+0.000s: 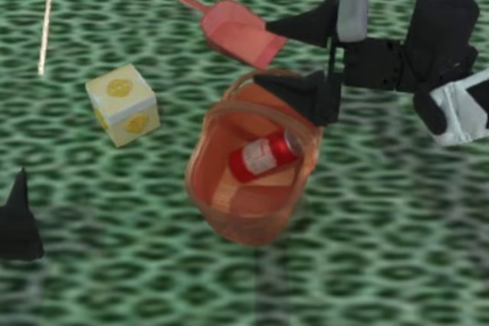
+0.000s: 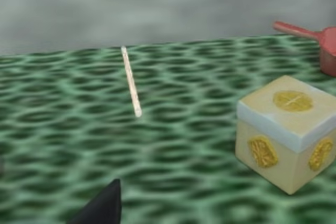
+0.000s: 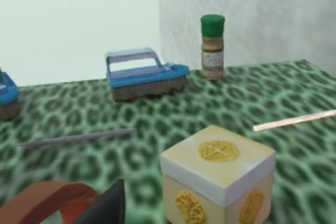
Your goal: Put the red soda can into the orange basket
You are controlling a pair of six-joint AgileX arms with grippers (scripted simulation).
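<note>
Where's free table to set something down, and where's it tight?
Free: the near strip in front of the orange basket, and the stretch between the thin stick and cream box. Crowded: the back right, with basket, pink scoop and right gripper.

Soda can (image 1: 263,156) inside basket (image 1: 200,181); box (image 1: 122,104) to its left, scoop (image 1: 237,30) behind.

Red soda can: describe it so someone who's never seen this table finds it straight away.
Find the orange basket, the big smooth oval near the table's middle in the top view, just under the right gripper. The red soda can lies on its side on the basket's floor. It is the only small red cylinder with a silver end and a white label; the nearby pink scoop is flat with a handle.
</note>
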